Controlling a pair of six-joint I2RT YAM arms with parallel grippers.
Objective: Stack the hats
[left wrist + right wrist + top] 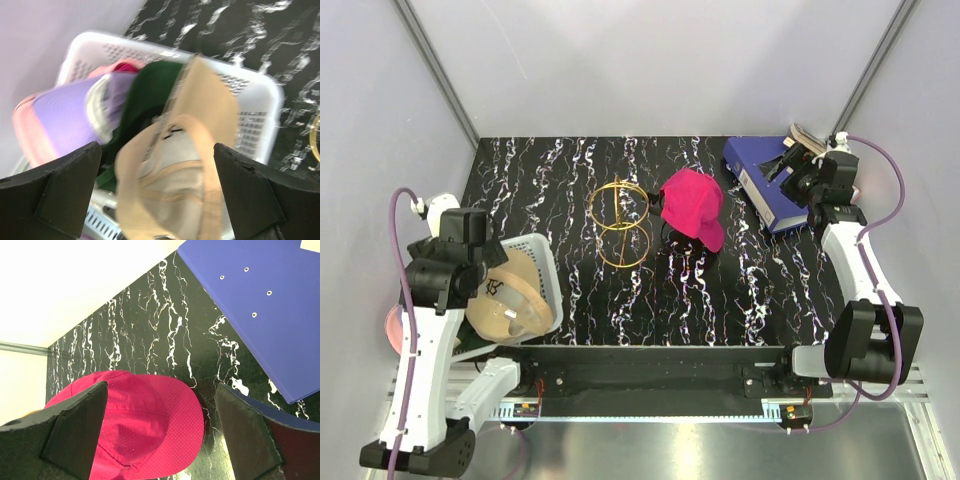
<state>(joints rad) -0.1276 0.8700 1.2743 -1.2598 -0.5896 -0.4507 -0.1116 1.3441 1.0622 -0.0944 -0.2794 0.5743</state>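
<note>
In white basket [260, 87]: tan cap [175, 175] topmost, directly under left gripper [157, 150], fingers spread wide, holding nothing; cap's long axis roughly crosswise to closing line. Well right of basket: magenta cap [692, 205], ahead of right gripper [161, 386], fingers likewise apart, empty. Nearer basket: left.

We can read no text, number or brand in any view. The closest thing is a small dark mark on the tan cap [175, 165], just beyond the fingertips of the left gripper [156, 150] and about midway between them. It is too blurred for us to make out letters. Beyond the right finger of the right gripper [161, 389], the blue binder [250, 305] shows us four small metal rivets and a cut-off white patch at its far corner, with no writing we can make out.
</note>
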